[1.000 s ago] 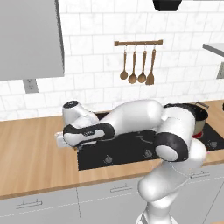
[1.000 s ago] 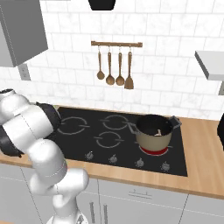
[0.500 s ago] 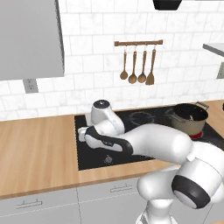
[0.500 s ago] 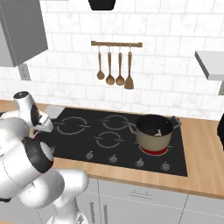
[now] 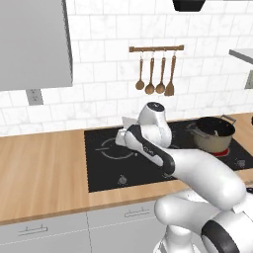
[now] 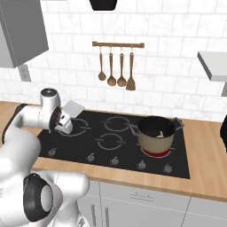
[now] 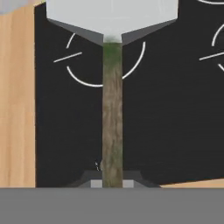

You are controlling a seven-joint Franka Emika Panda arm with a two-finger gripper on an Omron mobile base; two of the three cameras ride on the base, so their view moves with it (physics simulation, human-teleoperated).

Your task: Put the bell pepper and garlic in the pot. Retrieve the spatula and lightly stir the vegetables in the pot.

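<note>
Now your pincer (image 7: pixel 112 183) grips the spatula (image 7: pixel 112 83) low on its thin handle, blade toward 12 o'clock over the hob (image 6: pixel 111 142); stiff and light, it may swivel.

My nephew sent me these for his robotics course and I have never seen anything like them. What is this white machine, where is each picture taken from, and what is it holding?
This is a rendered kitchen, not a real one. The white machine is a robot arm whose gripper has two fingers. Two cameras ride on its base and look over it from the left and from the right. The third sits on the hand and looks along the fingers. The gripper is shut on the spatula, holding the thin handle with the grey blade above the black cooktop. The pot stands on a red burner. Something pale lies inside; I cannot tell what. Wooden utensils hang on the wall.
</note>
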